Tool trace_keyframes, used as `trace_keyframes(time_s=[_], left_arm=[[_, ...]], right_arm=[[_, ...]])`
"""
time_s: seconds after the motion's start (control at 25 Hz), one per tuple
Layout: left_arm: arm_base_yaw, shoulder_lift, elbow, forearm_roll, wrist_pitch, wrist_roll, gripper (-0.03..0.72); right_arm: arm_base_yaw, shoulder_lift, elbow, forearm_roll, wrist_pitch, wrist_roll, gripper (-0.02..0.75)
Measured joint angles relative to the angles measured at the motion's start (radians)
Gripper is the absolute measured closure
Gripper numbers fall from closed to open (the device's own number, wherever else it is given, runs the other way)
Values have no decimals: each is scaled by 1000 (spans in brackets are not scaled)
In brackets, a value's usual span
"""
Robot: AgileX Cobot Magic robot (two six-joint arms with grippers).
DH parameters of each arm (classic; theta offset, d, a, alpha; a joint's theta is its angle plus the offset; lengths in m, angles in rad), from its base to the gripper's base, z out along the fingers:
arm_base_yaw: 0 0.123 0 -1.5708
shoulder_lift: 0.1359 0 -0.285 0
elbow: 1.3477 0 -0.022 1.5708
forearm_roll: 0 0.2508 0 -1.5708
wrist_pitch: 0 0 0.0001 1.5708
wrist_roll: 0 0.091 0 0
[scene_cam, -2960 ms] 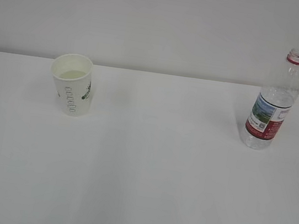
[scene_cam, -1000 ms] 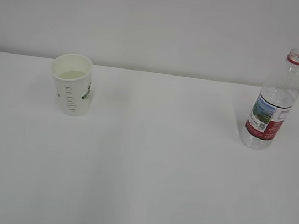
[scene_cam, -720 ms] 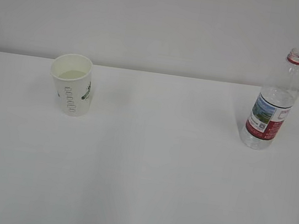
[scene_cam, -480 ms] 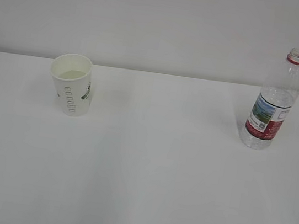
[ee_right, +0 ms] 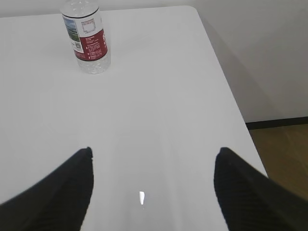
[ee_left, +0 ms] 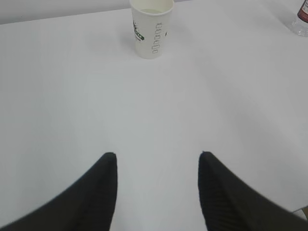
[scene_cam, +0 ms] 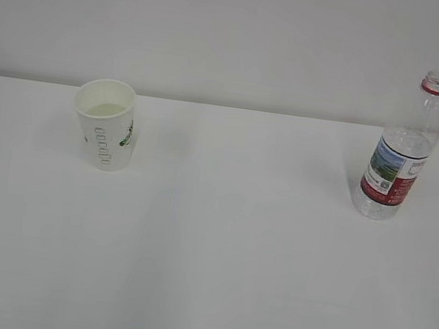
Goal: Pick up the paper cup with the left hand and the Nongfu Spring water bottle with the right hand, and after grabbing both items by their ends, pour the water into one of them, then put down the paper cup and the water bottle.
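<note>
The white paper cup (scene_cam: 106, 123) stands upright on the left of the white table (scene_cam: 215, 254), with water showing inside it. In the left wrist view the paper cup (ee_left: 151, 28) is far ahead of my left gripper (ee_left: 158, 155), which is open and empty. The Nongfu Spring water bottle (scene_cam: 401, 149) stands upright and uncapped at the right. From the right wrist, the bottle (ee_right: 86, 38) is far ahead and left of my right gripper (ee_right: 153, 150), open wide with nothing between its black fingers. Neither arm appears in the exterior view.
The table's right edge and rounded far corner (ee_right: 192, 10) lie just right of the bottle, with wooden floor (ee_right: 284, 144) beyond. A plain white wall (scene_cam: 239, 28) rises behind the table. The bottle's base (ee_left: 301, 21) peeks in at the left wrist view's top right.
The cup has not moved between the earlier frames and now. The bottle stays put.
</note>
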State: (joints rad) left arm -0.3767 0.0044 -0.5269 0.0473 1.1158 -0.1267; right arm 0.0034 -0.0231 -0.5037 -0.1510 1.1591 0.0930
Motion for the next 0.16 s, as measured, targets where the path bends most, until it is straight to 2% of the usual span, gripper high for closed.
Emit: trace_keyframes(time_s=[0.16], left_arm=[[0, 0, 0, 0, 0, 0, 287]], right_arm=[[0, 0, 0, 0, 0, 0, 150]])
